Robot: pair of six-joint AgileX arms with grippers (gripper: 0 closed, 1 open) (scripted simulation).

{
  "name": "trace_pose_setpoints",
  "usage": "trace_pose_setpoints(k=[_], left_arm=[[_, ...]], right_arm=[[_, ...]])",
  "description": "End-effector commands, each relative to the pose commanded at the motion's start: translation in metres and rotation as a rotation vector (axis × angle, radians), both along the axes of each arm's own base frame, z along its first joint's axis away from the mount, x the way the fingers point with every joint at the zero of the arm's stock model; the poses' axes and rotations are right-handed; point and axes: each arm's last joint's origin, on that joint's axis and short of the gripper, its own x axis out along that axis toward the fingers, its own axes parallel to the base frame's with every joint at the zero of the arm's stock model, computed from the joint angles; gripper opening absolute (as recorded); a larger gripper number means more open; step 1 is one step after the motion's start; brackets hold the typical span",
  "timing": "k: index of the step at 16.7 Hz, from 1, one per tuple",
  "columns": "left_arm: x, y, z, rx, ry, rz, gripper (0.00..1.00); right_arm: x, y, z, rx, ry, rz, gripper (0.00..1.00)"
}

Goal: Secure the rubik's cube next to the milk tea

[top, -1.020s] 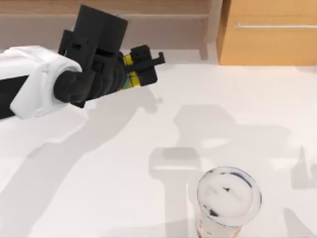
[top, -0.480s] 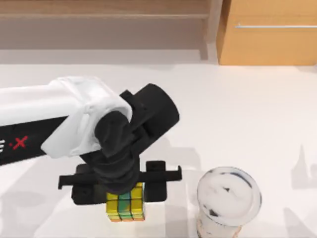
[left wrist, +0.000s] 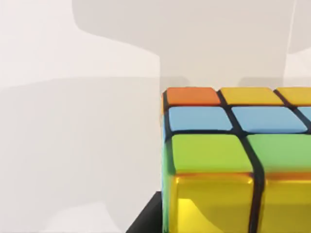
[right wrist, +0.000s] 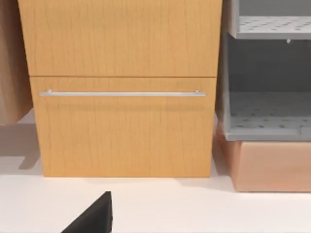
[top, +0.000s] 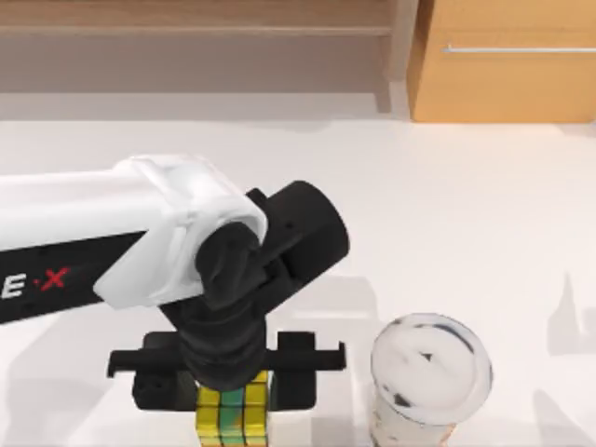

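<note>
Left gripper (top: 233, 396) clamped on the rubik's cube (top: 233, 414), cube between its fingers, low over the table (top: 484, 214). Milk tea (top: 430, 372) just right of the claw. Carry done; set-down and release left, I'd judge. Right arm parked.

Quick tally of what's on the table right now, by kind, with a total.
Rubik's cube: 1, between the left gripper's fingers
Milk tea: 1, standing to the right of the cube
Total: 2 things on the table
</note>
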Motion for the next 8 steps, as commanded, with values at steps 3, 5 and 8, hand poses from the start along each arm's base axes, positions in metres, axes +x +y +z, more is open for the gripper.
trace_pose_setpoints(k=[3,5,8], left_arm=[[0.0000,0.0001,-0.0002,0.003,0.000,0.001,0.00],[-0.0001,0.0000,-0.0005,0.007,-0.001,0.002,0.00],[-0.0001,-0.0002,-0.0009,0.011,-0.004,0.003,0.00]], right_arm=[[0.0000,0.0000,0.0000,0.000,0.000,0.000,1.00],[0.0000,0.0000,0.0000,0.000,0.000,0.000,1.00],[0.0000,0.0000,0.0000,0.000,0.000,0.000,1.00]])
